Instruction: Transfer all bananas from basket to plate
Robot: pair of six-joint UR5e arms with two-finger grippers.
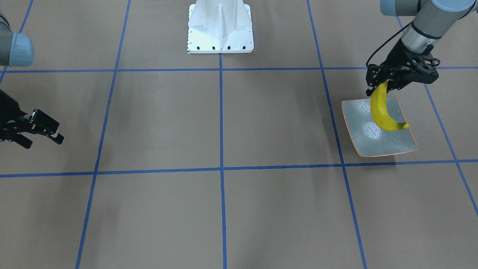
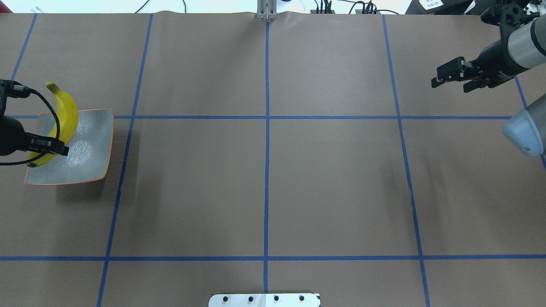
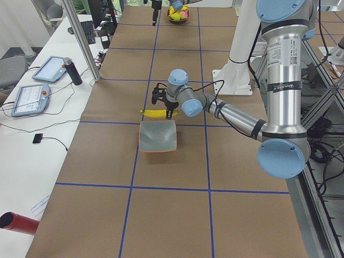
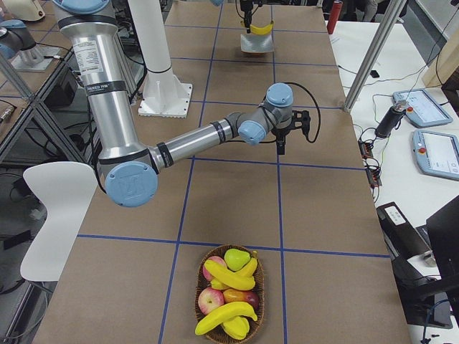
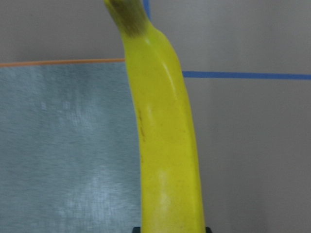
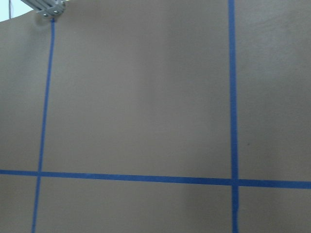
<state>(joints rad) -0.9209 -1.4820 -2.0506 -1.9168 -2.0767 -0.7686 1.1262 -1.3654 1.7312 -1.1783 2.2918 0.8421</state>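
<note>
My left gripper (image 2: 47, 147) is shut on one end of a yellow banana (image 2: 66, 117) and holds it over the grey-green, orange-rimmed plate (image 2: 89, 160) at the table's left end. The front view shows this gripper (image 1: 381, 85), the hanging banana (image 1: 381, 112) and the plate (image 1: 392, 144). The left wrist view shows the banana (image 5: 165, 145) over the plate's edge (image 5: 58, 155). My right gripper (image 2: 448, 85) is open and empty, far right. The basket (image 4: 204, 315) at the right end holds more bananas (image 4: 229, 276).
The basket also holds red apples (image 4: 209, 301) and a green pear (image 4: 237, 258). The white robot base (image 1: 220, 30) stands at mid table. Blue tape lines cross the brown table. Tablets (image 3: 45, 69) and a black bottle (image 3: 72, 72) lie on a side bench.
</note>
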